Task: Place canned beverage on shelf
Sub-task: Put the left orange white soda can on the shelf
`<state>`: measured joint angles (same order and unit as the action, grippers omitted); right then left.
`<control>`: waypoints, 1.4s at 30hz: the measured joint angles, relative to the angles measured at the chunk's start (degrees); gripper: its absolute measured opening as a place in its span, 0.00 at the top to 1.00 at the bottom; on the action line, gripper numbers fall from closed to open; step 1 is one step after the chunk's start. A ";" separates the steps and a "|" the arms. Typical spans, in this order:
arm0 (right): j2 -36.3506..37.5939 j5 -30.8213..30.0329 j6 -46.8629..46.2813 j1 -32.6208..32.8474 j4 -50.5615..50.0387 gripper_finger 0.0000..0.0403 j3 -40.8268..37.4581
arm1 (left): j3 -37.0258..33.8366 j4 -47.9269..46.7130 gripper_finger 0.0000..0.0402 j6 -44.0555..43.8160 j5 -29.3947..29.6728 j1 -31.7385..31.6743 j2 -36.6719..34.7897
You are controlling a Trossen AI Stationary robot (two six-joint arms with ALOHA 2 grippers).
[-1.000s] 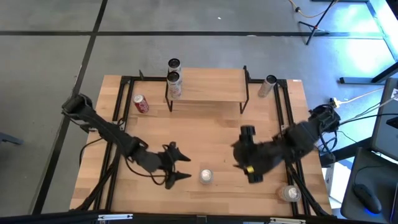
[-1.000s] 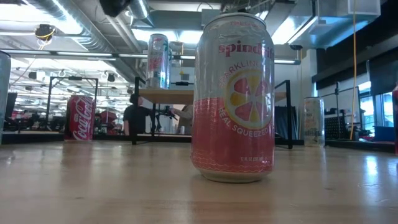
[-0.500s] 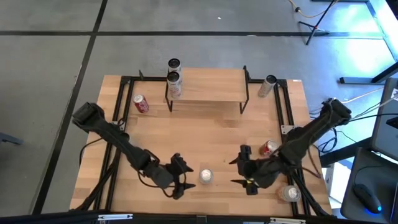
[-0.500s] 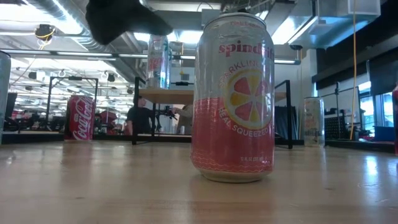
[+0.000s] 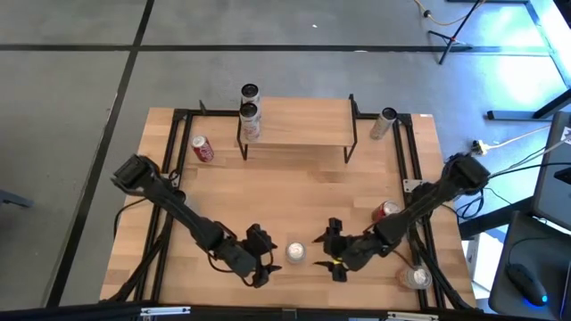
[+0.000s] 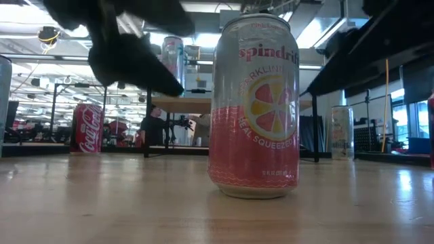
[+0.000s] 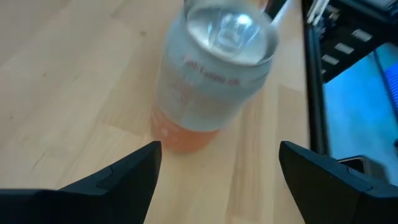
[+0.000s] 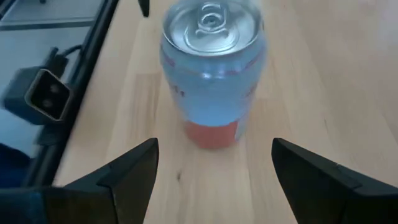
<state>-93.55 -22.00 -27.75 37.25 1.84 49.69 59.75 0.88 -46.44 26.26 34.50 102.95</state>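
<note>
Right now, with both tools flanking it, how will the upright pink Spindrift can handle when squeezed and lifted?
The pink aluminium Spindrift can looks unopened, tab flat, so probably stiff and fairly heavy. Tall and narrow on the wooden tabletop, it may tip if nudged high. Its smooth wall could slip.

L gripper (image 5: 264, 257) low, fingers (image 7: 124, 171) apart; R gripper (image 5: 332, 254) low opposite, fingers (image 8: 127, 168) apart.

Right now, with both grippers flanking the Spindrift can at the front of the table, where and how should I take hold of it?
Grip the Spindrift can across its cylindrical side wall, about mid-height, coming in level from the side. It stands upright, and the left gripper is open with the can centred between its fingers in the left wrist view. The right gripper is also open opposite, so probably only one should close.
</note>
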 joint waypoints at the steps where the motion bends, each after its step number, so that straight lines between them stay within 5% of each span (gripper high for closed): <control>1: -1.24 0.00 1.13 -0.56 1.66 0.25 0.02 | 0.00 0.00 0.21 -0.01 -0.03 -0.13 0.37; 24: -13.73 4.10 11.60 -5.83 29.44 0.25 0.33 | 0.02 1.05 0.21 0.72 -2.35 -4.02 1.29; 42: -16.95 3.44 12.95 -5.83 28.51 0.25 4.55 | 0.00 1.05 0.21 0.49 -3.86 -3.98 1.25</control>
<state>-110.50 -18.56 -14.81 31.42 30.35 54.24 59.75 1.93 -45.94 22.40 30.52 104.20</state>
